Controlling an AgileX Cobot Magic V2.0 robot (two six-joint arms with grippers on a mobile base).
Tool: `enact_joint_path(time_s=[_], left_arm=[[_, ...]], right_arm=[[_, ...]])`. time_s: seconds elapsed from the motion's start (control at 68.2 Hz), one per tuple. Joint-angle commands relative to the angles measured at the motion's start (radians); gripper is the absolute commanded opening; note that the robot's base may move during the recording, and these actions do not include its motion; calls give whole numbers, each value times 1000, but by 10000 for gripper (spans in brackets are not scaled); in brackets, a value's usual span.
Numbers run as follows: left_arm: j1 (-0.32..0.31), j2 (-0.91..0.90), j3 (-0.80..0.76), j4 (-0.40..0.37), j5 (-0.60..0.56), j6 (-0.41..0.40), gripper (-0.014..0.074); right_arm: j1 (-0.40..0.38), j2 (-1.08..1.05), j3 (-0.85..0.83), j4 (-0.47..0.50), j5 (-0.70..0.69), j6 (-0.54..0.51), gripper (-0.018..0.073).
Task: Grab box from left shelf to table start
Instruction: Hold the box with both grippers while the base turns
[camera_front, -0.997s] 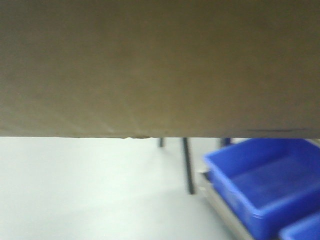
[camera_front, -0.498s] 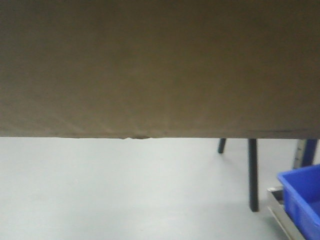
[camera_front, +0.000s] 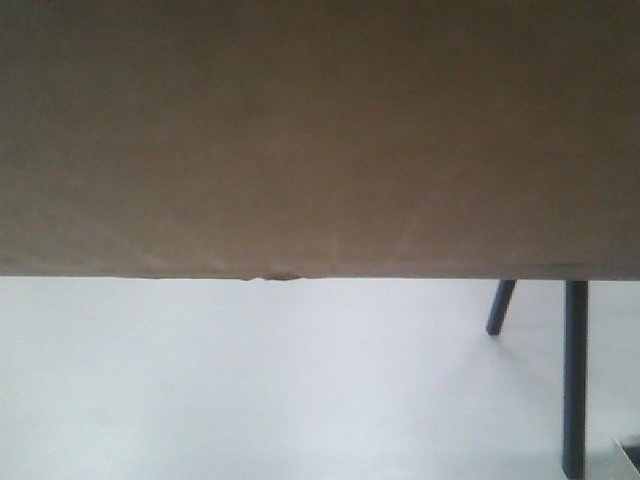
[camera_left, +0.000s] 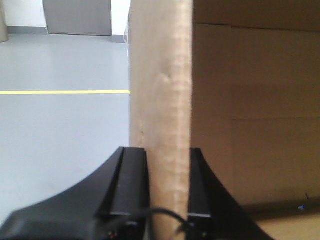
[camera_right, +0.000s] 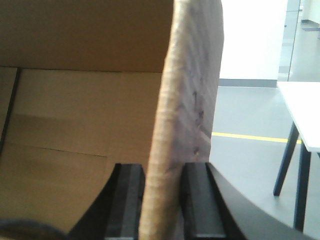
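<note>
Grey floor (camera_front: 250, 380) lies under the large brown cardboard box (camera_front: 320, 130). Left gripper (camera_left: 167, 155) and right gripper (camera_right: 162, 172) jaws clench opposite walls, likely balancing it.

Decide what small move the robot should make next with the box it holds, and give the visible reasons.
Probably turn a little to the right and carry the box toward the table, with both grips shut. The left gripper and right gripper each pinch one of its walls. Bare floor, not tabletop, shows below it, and the table appears only off to the right.
</note>
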Motion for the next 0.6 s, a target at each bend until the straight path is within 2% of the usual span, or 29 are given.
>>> enact_joint_path(time_s=[0.0, 0.586], left_arm=[[-10, 15, -32, -31, -183, -15, -92], [-10, 15, -32, -31, -183, -15, -92]], right_arm=[[-3, 23, -28, -15, -168, -9, 57], [-3, 23, -28, -15, -168, -9, 57]])
